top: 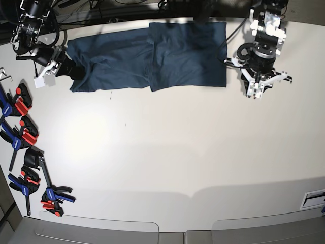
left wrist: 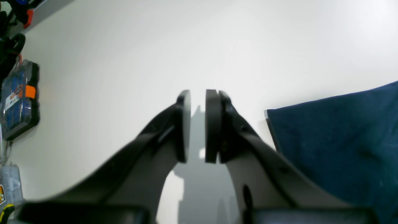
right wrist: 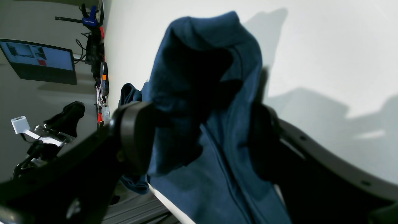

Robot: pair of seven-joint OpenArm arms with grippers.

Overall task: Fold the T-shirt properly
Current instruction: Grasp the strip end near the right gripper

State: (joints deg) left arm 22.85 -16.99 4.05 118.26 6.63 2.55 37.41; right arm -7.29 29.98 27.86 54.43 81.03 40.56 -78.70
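The dark navy T-shirt [top: 177,56] lies stretched along the far edge of the white table [top: 167,152], with its right part folded over into a neat rectangle. My right gripper [top: 68,70] is at the shirt's left end. In the right wrist view its jaws stand wide apart, and bunched shirt fabric [right wrist: 217,46] fills the space of the right gripper [right wrist: 200,124]. My left gripper [top: 255,93] hovers over bare table just right of the shirt. It is open by a narrow gap in the left wrist view [left wrist: 198,93], holding nothing, and the shirt's corner [left wrist: 335,140] lies beside it.
Several blue and red clamps [top: 23,132] lie along the table's left edge, with more near the front left [top: 51,195]. A blue organizer box [left wrist: 18,99] sits at the table's side. A monitor [right wrist: 40,60] stands beyond the table.
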